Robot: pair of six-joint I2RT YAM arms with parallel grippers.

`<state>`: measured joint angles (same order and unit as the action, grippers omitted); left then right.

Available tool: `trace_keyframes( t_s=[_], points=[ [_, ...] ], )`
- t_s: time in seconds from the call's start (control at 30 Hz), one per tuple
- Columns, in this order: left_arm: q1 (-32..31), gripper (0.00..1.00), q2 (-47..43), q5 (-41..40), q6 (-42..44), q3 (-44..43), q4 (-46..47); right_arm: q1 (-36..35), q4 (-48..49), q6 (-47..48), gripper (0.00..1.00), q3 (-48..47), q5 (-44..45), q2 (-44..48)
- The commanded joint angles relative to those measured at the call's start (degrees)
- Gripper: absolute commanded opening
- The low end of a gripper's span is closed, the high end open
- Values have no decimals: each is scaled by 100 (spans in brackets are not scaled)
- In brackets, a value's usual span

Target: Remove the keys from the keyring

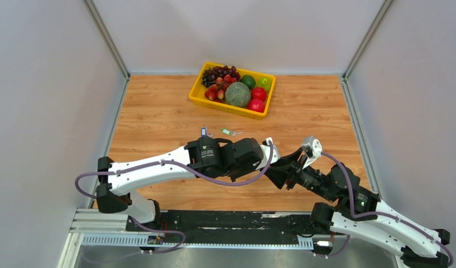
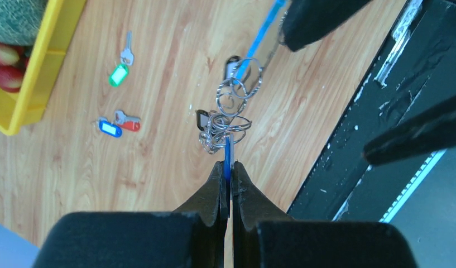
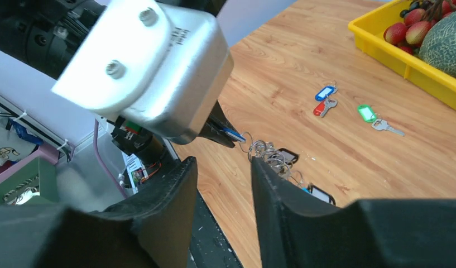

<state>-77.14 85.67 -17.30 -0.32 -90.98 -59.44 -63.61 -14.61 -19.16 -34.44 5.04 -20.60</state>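
Note:
My left gripper (image 2: 229,164) is shut on a thin blue key tag (image 2: 228,151). A bunch of silvery rings (image 2: 225,125), the keyring, hangs from that tag above the wood. Two black-tagged keys (image 2: 202,119) sit on the bunch, and a blue strap (image 2: 264,30) runs from it up to one finger of my right gripper. My right gripper (image 3: 222,167) is open beside the rings (image 3: 267,152), with both fingers clear of them. Three loose keys lie on the table: green (image 2: 119,74), blue (image 2: 110,128) and red (image 2: 129,121). In the top view the arms hide the bunch.
A yellow fruit tray (image 1: 206,100) stands at the back of the table, behind the loose keys (image 1: 228,132). The black rail (image 2: 376,111) lies along the table's near edge. Grey walls close in the left and right sides.

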Motion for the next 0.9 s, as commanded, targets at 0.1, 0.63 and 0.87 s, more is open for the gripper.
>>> trace_keyframes(
  t_s=[0.1, 0.63, 0.87],
  points=[
    [39, 0, 99, 52, -498, -546, -642, -28, -104, 200, 36, 178, -155, 128],
    [68, 0, 161, 417, -785, -789, -754, -28, 427, 169, 29, 279, -937, -652],
    [68, 0, 19, 837, -751, -794, -570, -33, 517, 371, 34, 284, -828, -663]
  ],
)
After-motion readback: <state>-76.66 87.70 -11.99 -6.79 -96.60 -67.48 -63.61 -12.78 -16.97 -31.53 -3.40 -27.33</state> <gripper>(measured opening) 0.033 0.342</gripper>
